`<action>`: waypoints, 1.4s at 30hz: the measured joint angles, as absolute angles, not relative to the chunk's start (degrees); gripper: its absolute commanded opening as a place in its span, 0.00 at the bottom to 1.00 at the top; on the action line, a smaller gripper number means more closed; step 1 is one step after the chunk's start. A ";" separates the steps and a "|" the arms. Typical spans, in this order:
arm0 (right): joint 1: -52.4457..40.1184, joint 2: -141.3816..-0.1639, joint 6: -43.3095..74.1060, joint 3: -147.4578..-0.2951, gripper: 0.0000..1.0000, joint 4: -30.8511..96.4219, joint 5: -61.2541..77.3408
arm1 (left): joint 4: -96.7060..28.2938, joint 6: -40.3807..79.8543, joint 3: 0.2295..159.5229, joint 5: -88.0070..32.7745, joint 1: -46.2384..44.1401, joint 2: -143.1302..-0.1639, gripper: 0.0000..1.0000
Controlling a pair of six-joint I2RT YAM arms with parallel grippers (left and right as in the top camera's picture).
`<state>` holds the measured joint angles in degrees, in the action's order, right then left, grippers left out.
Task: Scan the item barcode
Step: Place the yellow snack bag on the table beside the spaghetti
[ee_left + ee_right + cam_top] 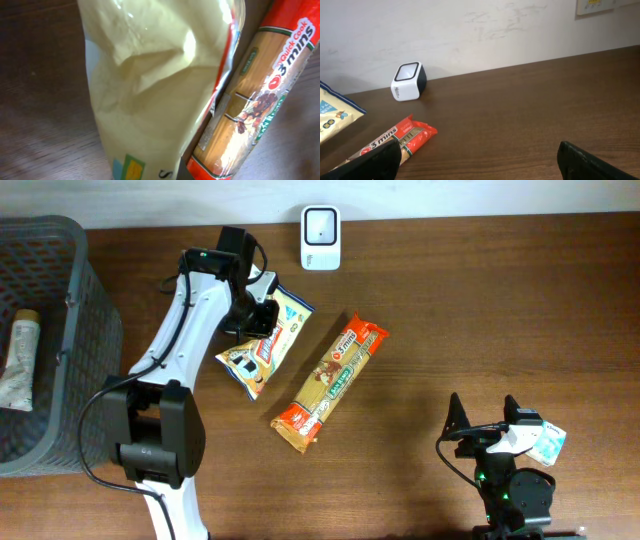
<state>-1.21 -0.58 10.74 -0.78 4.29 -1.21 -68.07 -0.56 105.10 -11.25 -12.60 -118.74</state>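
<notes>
My left gripper point(256, 314) is shut on the upper end of a cream snack bag point(262, 347), left of the table's middle. The bag point(160, 90) fills the left wrist view and hides the fingers. Just right of it, a long red and orange pasta pack point(331, 381) lies diagonally on the table. The white barcode scanner point(320, 237) stands at the table's back edge, beyond the bag. Low at the front right, my right gripper point(484, 418) is open with nothing between its fingers. It faces the back wall, with the scanner point(409, 81) and the pasta pack point(395, 140) off to the left.
A grey mesh basket point(90, 330) at the left edge holds a pale tube point(18, 360). A small white and teal packet point(545, 442) lies beside the right gripper. Bare brown wood stretches between the pasta pack and the right gripper.
</notes>
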 measured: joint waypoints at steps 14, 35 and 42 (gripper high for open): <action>-1.21 -0.58 10.74 -0.78 0.99 4.29 -1.21 | -68.10 0.47 105.10 -11.62 -14.98 -118.74 0.08; -1.21 -0.58 10.72 -0.78 0.99 4.29 -1.21 | -68.03 1.02 105.10 -10.66 -14.98 -118.74 0.54; -1.21 -0.58 10.74 -0.78 0.99 4.29 -1.21 | -65.41 -0.36 105.10 -9.21 -14.94 -118.74 1.00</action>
<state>-1.21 -0.58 10.74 -0.78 4.29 -1.21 -65.41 -0.36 105.10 -9.21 -14.94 -118.74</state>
